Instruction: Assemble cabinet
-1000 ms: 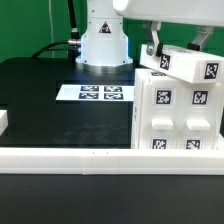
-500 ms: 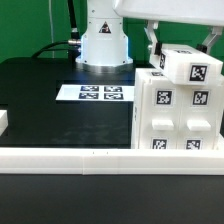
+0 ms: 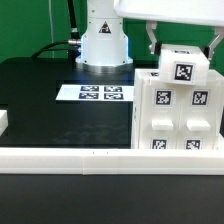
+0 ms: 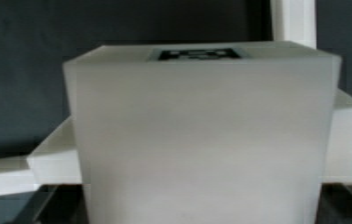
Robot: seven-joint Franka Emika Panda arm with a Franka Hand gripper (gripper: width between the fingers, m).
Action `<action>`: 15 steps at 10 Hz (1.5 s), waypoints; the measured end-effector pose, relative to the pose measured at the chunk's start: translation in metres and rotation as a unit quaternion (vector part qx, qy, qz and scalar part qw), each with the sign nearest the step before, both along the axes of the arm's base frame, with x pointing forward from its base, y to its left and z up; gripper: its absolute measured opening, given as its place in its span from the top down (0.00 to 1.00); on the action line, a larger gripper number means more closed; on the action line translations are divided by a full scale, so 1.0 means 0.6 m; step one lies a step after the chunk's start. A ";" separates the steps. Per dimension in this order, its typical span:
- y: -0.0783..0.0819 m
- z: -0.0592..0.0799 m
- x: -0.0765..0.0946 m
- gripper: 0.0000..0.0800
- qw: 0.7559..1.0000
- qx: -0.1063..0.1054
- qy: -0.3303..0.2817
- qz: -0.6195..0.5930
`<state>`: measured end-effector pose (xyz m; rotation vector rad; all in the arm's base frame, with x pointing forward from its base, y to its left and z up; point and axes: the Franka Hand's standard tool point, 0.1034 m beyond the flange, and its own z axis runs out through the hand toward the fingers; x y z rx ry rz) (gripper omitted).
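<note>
The gripper (image 3: 182,45) pinches a white tagged top piece (image 3: 182,70) between its fingers, holding it over the top of the cabinet (image 3: 176,112). The cabinet stands at the black table's (image 3: 50,110) front corner on the exterior view's right, against the long white border rail (image 3: 100,155). The marker board (image 3: 92,93) lies flat toward the back edge, before the robot base (image 3: 104,40).

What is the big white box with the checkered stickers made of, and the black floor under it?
The big white tagged cabinet looks like smooth matte plastic: even white faces, crisp moulded edges, though painted wood is possible. The black table surface seems a dull, slightly textured mat or board, showing hardly any shine.
</note>
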<state>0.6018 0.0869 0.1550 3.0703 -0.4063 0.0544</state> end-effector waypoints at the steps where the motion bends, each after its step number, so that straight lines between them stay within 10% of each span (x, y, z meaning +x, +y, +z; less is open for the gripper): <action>1: 0.001 0.000 0.000 0.30 1.000 0.002 -0.001 -0.023; 15: 0.021 -0.002 0.007 0.30 0.891 0.051 -0.017 -0.451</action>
